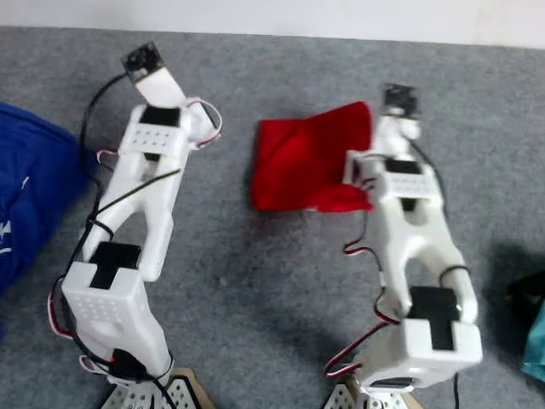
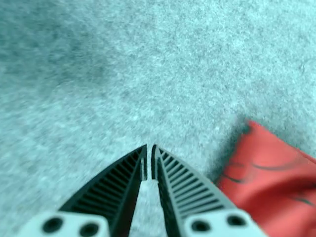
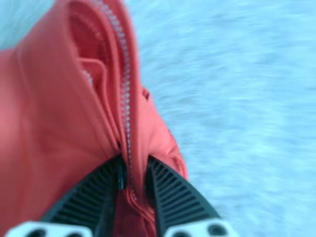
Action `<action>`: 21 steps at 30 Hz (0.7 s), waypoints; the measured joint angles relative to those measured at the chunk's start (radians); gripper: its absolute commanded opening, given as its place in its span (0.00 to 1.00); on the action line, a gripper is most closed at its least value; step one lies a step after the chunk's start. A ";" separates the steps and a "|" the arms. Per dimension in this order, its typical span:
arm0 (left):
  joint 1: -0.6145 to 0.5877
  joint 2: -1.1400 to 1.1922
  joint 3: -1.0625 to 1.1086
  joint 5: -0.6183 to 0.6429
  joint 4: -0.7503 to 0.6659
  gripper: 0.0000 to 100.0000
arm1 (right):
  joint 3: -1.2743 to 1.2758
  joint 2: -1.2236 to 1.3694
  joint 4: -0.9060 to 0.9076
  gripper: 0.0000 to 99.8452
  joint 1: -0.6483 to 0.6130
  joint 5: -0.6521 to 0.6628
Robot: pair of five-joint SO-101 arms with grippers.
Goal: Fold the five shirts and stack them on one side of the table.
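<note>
- One grey felt-covered table (image 1: 281, 281) carries everything.
- Two white arms stand side by side at the near edge. The left arm (image 1: 136, 213) and the right arm (image 1: 417, 247) both stretch toward the far side.
- One blue shirt (image 1: 34, 187) lies at the table's left edge, partly cut off by the picture, just beside the left arm.
- One red shirt (image 1: 306, 158) lies loosely folded on the far middle of the table, between the two arms. Its right edge is under the right arm's tip. A zip runs along the edge seen in the right wrist view.
- One teal cloth (image 1: 536, 341) shows as a sliver at the table's right edge, well apart from the red shirt.
- Two grippers:
  - The left gripper (image 2: 149, 148) is over bare felt, with the red shirt's corner off to one side. Its jaws are drawn almost together with only a thin slit between them, and it holds nothing.
  - The right gripper (image 3: 133, 165) is clamped on the red shirt's zip edge, with the fabric pinched between its fingers.
</note>
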 measured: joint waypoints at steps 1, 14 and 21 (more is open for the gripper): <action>0.000 0.000 0.021 0.003 -0.035 0.05 | 0.006 -0.021 0.002 0.01 0.026 -0.012; 0.011 0.000 0.051 0.008 -0.094 0.05 | 0.021 -0.264 0.081 0.01 0.249 -0.011; 0.026 0.000 0.066 0.006 -0.094 0.05 | -0.095 -0.327 0.181 0.01 0.462 0.038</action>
